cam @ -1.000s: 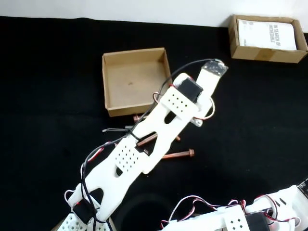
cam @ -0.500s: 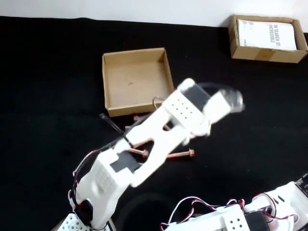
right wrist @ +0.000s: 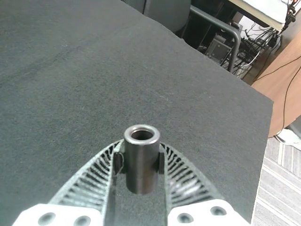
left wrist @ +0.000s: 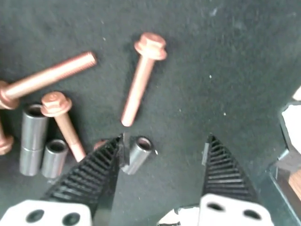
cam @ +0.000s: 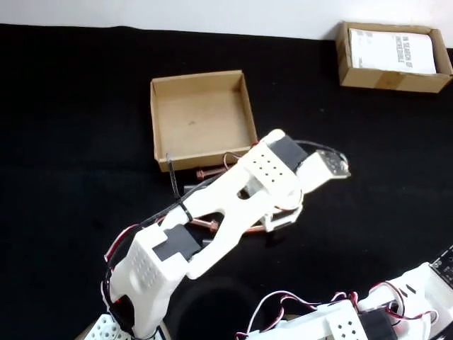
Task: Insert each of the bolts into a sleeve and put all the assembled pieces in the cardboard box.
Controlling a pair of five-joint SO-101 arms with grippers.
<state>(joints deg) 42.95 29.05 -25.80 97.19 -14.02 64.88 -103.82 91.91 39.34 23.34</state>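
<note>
A black table [cam: 71, 106] holds the cardboard box [cam: 198, 117], with the left arm [cam: 233, 205] stretched near it. In the left wrist view, the left gripper [left wrist: 163, 143] gapes wide; a loose sleeve [left wrist: 137, 154] touches one finger, with a bolt [left wrist: 143, 75] just beyond. In the right wrist view, the right gripper [right wrist: 140, 157] clamps a held sleeve [right wrist: 141, 141].

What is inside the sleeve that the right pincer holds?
The sleeve in the right pincer shows an open, dark bore, with nothing filling its mouth. Deeper down is in shadow and cannot be seen.
</note>
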